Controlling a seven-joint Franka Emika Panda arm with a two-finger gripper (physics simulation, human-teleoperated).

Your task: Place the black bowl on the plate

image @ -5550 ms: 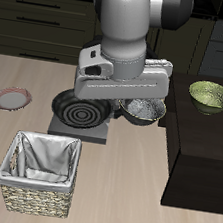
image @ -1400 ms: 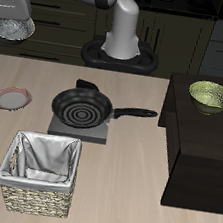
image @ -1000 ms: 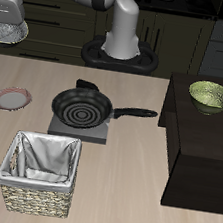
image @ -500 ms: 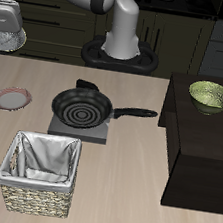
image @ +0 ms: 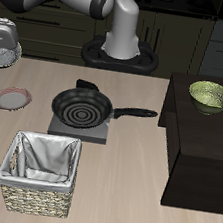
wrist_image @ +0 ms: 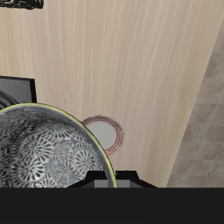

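The black bowl (image: 3,55), dark outside with a grey-silver mottled inside, hangs in the air at the table's edge, above and behind the plate (image: 11,98). My gripper (image: 2,41) is shut on its rim. The plate, small with a pinkish-red rim and a pale centre, lies flat on the wooden table. In the wrist view the black bowl (wrist_image: 48,149) fills much of the frame and covers part of the plate (wrist_image: 107,132) lying below it on the table.
A black ridged frying pan (image: 82,107) sits on a grey stove block (image: 81,131) beside the plate. A woven basket (image: 40,174) stands nearer the front edge. An olive-green bowl (image: 211,95) rests on a dark cabinet (image: 204,148).
My gripper has carried the black bowl from over the pan area out to the table's side, then steadily lowered it toward the plate.
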